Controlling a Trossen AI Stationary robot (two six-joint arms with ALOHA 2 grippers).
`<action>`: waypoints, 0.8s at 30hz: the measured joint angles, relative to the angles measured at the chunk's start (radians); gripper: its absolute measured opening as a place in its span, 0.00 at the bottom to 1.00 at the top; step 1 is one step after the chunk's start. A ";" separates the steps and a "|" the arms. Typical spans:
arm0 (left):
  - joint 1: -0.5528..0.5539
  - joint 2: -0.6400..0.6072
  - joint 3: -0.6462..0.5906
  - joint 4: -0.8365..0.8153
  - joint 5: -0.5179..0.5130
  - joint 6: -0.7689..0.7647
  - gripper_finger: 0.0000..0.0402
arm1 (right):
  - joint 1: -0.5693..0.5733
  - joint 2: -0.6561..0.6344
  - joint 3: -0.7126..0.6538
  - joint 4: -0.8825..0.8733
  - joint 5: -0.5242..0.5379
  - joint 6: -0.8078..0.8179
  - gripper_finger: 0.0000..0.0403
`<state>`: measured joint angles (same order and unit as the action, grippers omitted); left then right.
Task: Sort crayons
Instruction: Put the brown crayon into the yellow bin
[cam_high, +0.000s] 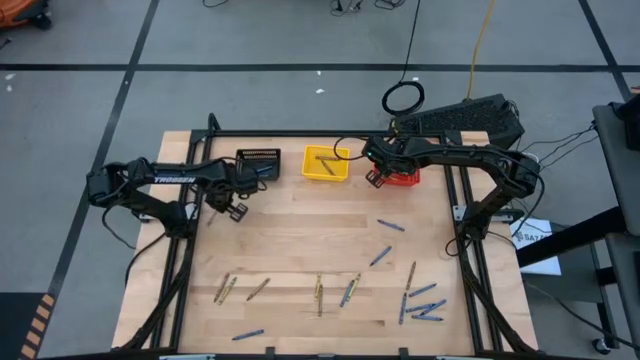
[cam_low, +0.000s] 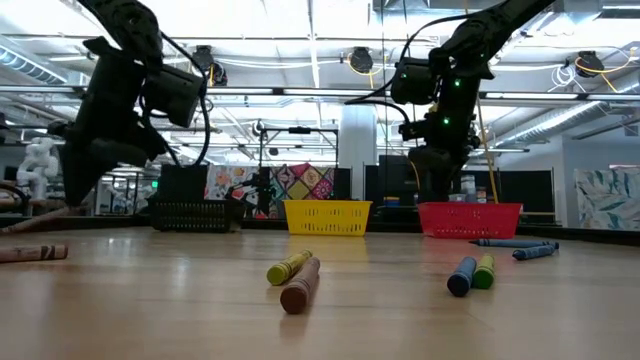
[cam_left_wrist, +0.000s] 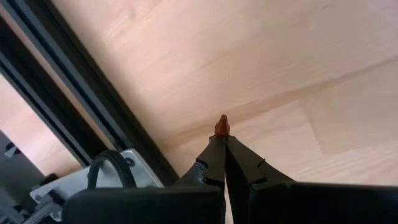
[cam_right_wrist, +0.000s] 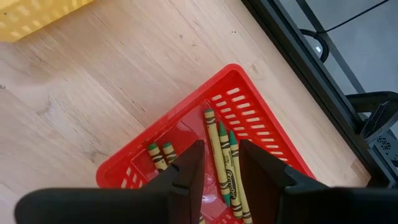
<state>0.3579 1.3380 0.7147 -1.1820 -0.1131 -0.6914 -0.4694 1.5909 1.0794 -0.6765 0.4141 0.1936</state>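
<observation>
Crayons (cam_high: 415, 297) scatter the lower wooden counter (cam_high: 300, 230). Left pincer (cam_left_wrist: 222, 134) pinches a brown crayon (cam_left_wrist: 222, 126); right pincer (cam_right_wrist: 221, 163) gapes over red basket (cam_right_wrist: 261, 118).

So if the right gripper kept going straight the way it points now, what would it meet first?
Most likely the green crayons lying in the red basket: the open right gripper points down into it. How far above them it is can't be judged.
</observation>
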 joint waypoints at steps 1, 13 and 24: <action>-0.001 0.000 0.000 -0.001 0.000 0.000 0.00 | 0.000 0.000 0.000 0.000 0.000 0.000 0.21; 0.000 0.000 -0.011 0.016 0.018 0.058 0.00 | 0.000 0.000 0.000 -0.002 0.000 0.002 0.21; 0.000 0.000 -0.011 -0.013 -0.038 0.156 0.00 | 0.000 0.000 0.000 -0.005 0.000 0.003 0.21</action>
<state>0.3576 1.3380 0.7033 -1.1954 -0.1509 -0.5359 -0.4694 1.5909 1.0794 -0.6816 0.4137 0.1967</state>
